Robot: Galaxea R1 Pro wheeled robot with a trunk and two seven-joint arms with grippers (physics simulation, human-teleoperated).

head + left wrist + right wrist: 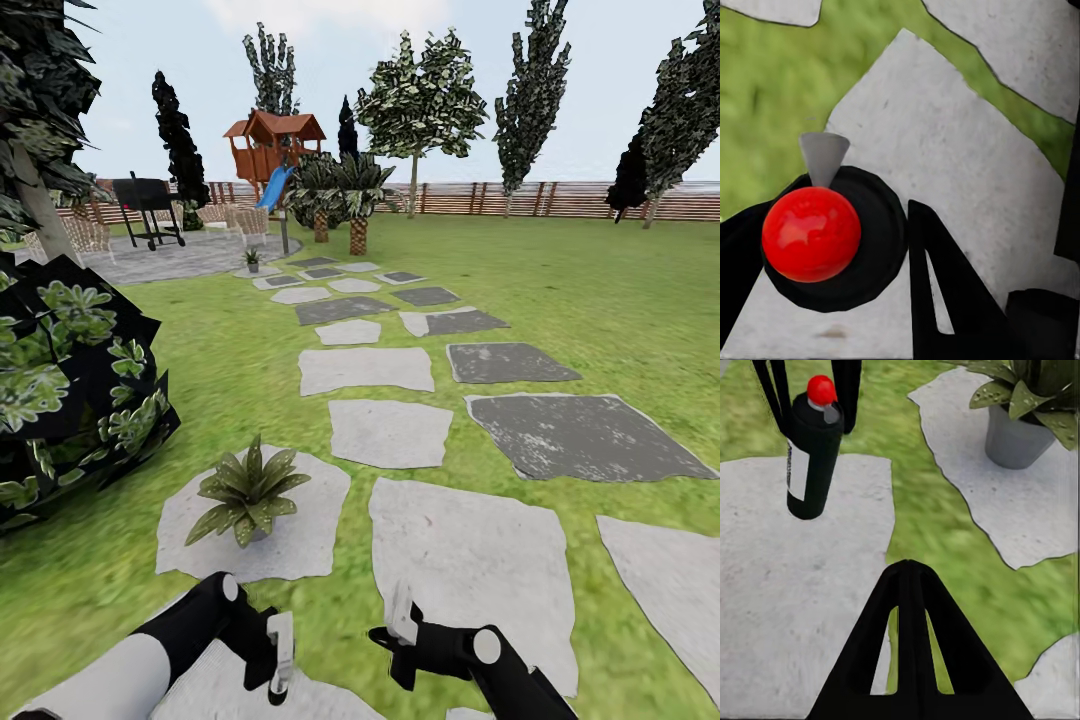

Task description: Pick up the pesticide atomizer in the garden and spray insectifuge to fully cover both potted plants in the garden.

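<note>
The pesticide atomizer [814, 457] is hanging upright in my left gripper [810, 405], whose two dark fingers are clamping its shoulder from either side, over a pale stepping stone [795, 585] in the garden. Its black body is carrying a white label, with a red cap [810, 234] and a small grey nozzle on top. Along my left wrist I am looking straight down on that cap, so the body below it is hiding from me. In the head view I am not making the bottle out at my left gripper [280, 655].

My right gripper [907, 566] is holding nothing, its fingers pressing together into a single point.

The nearer potted plant [247, 492] is sitting in a little grey pot [1016, 435] on the next stone [300, 540], just ahead of my left arm. The frame edge is cutting off its speckled leaves in the right wrist view. The second potted plant [252, 258] is standing far up the path near the paved patio [170, 255], too small for me to make out in detail. A black-backed bush [70, 390] is running off the edge at my left.
</note>
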